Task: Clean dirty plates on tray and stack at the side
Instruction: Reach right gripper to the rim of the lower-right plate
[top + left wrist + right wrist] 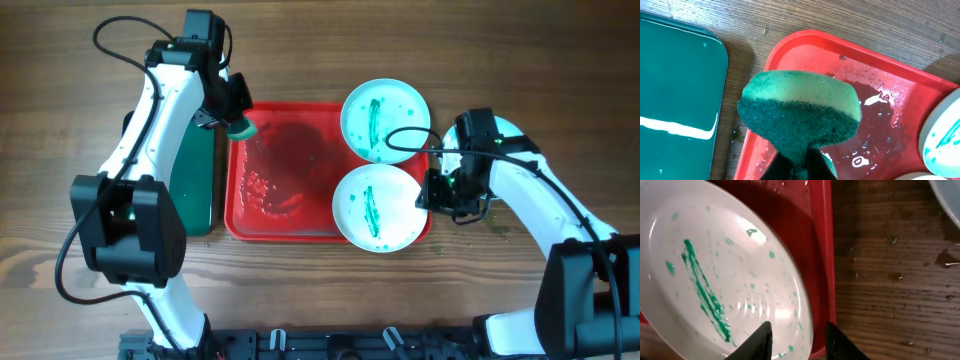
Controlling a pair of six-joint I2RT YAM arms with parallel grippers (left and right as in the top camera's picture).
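**Sponge (797,112) poised; nearer plate (725,270) may slip**

Wet, the red tray (285,233) carries two streaked plates (385,120) at its right end. Meanwhile the left gripper (799,165) clamps the sponge. The right gripper (797,342) hangs open-jawed astride the nearer plate's rim; a shallow pinch there could let it slide.

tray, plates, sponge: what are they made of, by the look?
Tray: likely plastic, glossy red; rounded moulded corners, water pools on it.
Plates: smooth, glossy, thin-rimmed; probably plastic or melamine, ceramic possible.
Sponge: pale-green foam bonded to a dark, coarse fibrous scouring layer.
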